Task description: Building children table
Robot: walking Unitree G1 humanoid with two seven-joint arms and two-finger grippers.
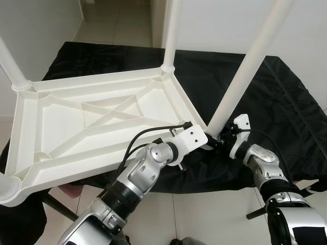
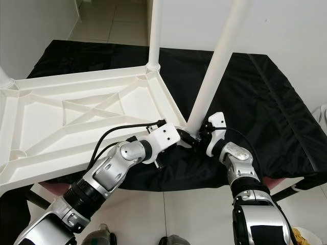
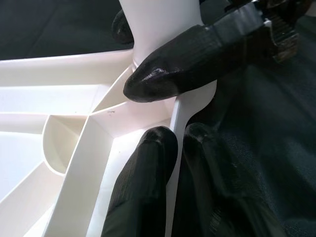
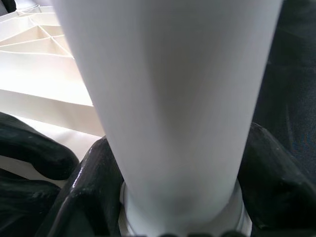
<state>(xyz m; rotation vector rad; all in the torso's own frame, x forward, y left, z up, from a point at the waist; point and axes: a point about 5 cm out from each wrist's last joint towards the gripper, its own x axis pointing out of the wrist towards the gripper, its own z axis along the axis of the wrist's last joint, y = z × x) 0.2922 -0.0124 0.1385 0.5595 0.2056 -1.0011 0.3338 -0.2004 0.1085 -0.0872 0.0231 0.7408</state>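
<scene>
4 legs up; right gripper [image 1: 220, 138] fingers clasp the near leg [image 1: 245, 66], left gripper [image 3: 170, 148] fingers pinch the top [image 1: 92, 127] rim. Next: press it home.

I see both arms reaching inward at lower centre; the left gripper [image 1: 204, 141] and right gripper [image 1: 218, 139] nearly meet, each clamped.

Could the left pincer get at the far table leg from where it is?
Probably not: the left pincer is busy pinching the tabletop corner, and the far leg stands across it.
</scene>
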